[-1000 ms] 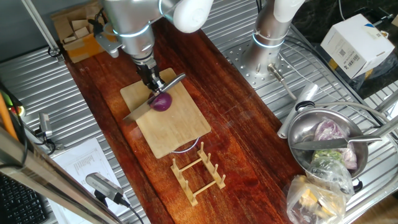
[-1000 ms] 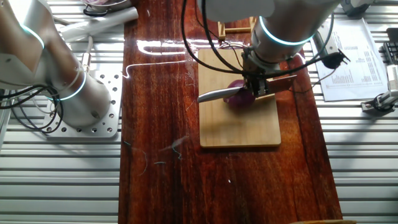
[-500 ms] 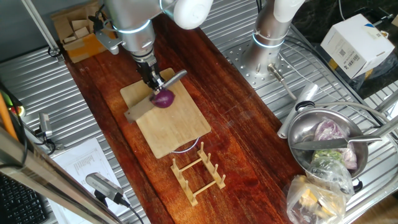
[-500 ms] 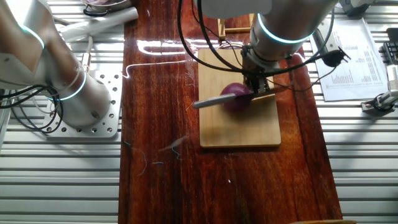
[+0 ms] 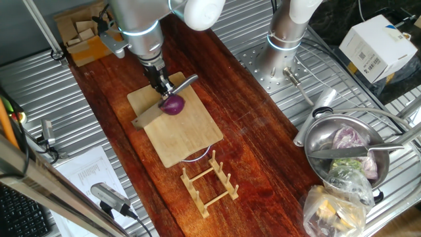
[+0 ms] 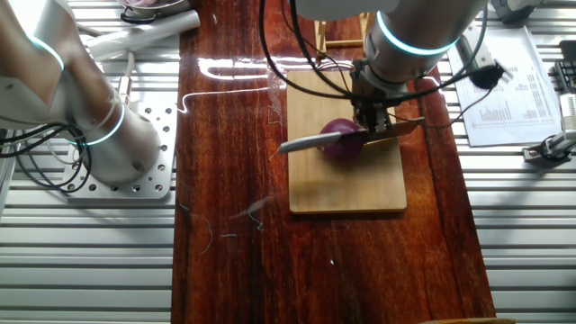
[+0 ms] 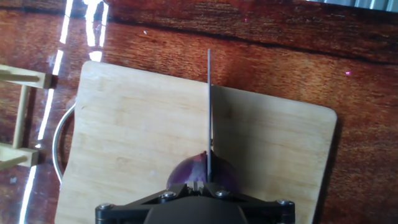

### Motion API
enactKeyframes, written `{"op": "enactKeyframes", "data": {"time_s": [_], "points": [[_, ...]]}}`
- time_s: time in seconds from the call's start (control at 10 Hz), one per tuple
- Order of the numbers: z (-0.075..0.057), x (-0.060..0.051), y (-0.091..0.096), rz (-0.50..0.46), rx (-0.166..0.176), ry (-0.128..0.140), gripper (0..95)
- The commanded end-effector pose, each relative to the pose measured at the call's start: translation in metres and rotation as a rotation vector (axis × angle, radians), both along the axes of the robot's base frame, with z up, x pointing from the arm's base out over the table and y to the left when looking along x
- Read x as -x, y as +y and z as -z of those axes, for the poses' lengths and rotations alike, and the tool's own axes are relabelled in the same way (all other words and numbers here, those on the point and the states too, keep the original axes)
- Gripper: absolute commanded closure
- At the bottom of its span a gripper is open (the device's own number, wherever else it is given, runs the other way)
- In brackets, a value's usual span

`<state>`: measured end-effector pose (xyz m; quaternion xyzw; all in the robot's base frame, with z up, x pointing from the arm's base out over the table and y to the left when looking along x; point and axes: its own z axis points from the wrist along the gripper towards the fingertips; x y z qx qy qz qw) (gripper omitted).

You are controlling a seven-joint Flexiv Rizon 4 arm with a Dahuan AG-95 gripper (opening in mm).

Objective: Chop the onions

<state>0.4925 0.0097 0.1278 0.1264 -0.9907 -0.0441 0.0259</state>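
A small red onion [image 5: 173, 106] [image 6: 340, 141] sits on the bamboo board [image 5: 181, 135] [image 6: 346, 184]. My gripper [image 5: 162, 90] [image 6: 374, 126] is shut on a knife [image 5: 187, 83] [image 6: 306, 142], holding it by the top of the blade just in front of the handle. The blade lies across the top of the onion. In the hand view the blade shows edge-on as a thin line [image 7: 209, 106] running over the middle of the onion [image 7: 189, 171], which is partly hidden under the gripper body. How deep the blade sits in the onion I cannot tell.
A wooden rack [image 5: 209, 183] [image 7: 18, 112] stands just beyond one end of the board. A metal bowl [image 5: 316, 141] with vegetables and a plastic bag [image 5: 332, 209] are at the right. Another arm's base [image 5: 284, 41] [image 6: 108, 135] stands on the metal table.
Over the last second the knife and gripper barely moved. In the last half second almost nothing has moved.
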Motion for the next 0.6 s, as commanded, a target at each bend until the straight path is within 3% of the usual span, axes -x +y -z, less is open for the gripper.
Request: {"op": "enactKeyframes", "data": {"time_s": [0.1,0.6], "points": [[-0.0016,0.0028,-0.0012,0.000,0.003,0.002,95.0],[-0.0017,0.0095,-0.0096,-0.024,0.022,0.006,95.0]]}}
